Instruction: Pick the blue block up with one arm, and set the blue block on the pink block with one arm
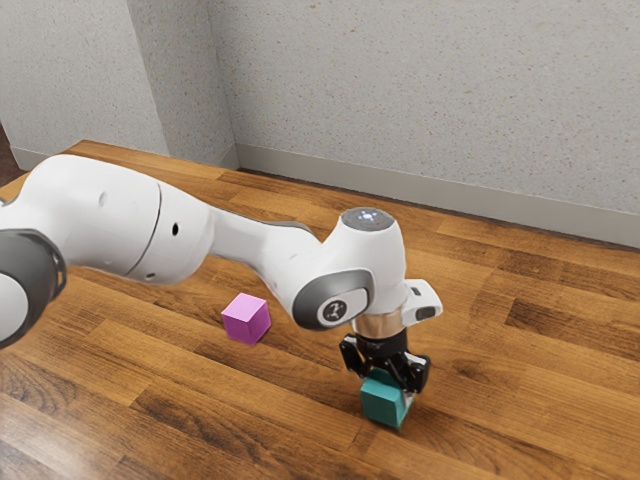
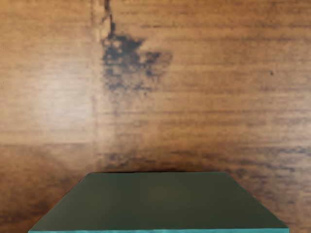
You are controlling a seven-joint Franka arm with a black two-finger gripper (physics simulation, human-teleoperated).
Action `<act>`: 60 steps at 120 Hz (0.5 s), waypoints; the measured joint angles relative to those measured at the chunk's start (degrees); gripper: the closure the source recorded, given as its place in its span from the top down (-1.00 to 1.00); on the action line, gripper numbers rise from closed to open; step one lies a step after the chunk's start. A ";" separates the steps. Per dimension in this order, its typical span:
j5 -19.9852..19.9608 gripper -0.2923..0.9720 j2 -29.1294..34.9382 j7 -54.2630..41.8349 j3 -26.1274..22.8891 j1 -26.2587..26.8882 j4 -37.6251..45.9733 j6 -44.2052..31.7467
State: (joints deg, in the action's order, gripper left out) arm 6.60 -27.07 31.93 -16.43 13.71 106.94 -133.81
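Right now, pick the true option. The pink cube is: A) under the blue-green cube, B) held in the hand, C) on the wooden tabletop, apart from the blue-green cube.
C: the pink cube stands alone on the wooden tabletop, with the blue-green cube apart, beneath the hand.

Two blocks are shown on one wooden table (image 1: 540,350): one blue block (image 1: 385,402) and one pink block (image 1: 246,318). One robot arm (image 1: 200,245) is seen.

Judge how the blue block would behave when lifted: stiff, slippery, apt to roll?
The blue block looks like a solid cube, so it probably won't flex. Its flat faces suggest it will sit still, not roll. The smooth sides might slip slightly.
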 joint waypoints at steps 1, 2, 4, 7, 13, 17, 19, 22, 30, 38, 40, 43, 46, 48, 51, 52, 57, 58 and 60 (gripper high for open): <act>0.01 0.06 0.06 -0.02 0.04 0.00 0.01 0.06; 0.02 0.06 0.11 -0.03 0.07 0.00 0.01 0.12; 0.04 0.05 0.26 -0.06 0.24 0.01 0.02 0.26; 0.08 0.05 0.83 -0.14 0.52 0.00 0.19 0.52; 0.14 0.05 1.93 -0.39 1.36 0.02 0.66 1.11; 0.17 0.05 2.97 -0.60 2.16 0.01 1.43 1.46; 0.18 0.04 3.67 -0.72 2.73 0.02 1.97 1.62; 0.13 0.04 4.95 -0.96 3.96 0.01 2.91 1.83; 0.00 0.05 7.51 -1.84 7.40 -0.18 5.12 2.30; -0.14 0.06 10.09 -3.12 12.39 -0.40 7.42 2.69; -0.18 0.06 10.60 -3.53 13.82 -0.54 7.84 2.79; -0.37 0.06 11.13 -4.18 15.75 -0.79 8.27 2.93; -0.78 0.06 11.51 -4.93 17.07 -1.60 8.45 3.07; -1.06 0.06 11.70 -5.44 17.68 -2.31 8.45 3.19; -1.43 0.07 11.91 -6.19 18.30 -3.25 8.38 3.38; -1.55 0.07 11.96 -6.45 18.45 -3.53 8.32 3.44; -2.15 0.06 12.58 -7.71 18.97 -4.58 8.00 3.85; -2.25 0.07 12.82 -7.95 19.02 -4.72 7.96 3.93; -2.43 0.06 13.53 -8.43 19.11 -4.91 7.88 4.17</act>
State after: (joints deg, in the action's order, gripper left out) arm 4.17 -13.55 23.50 2.67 8.80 114.82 -129.64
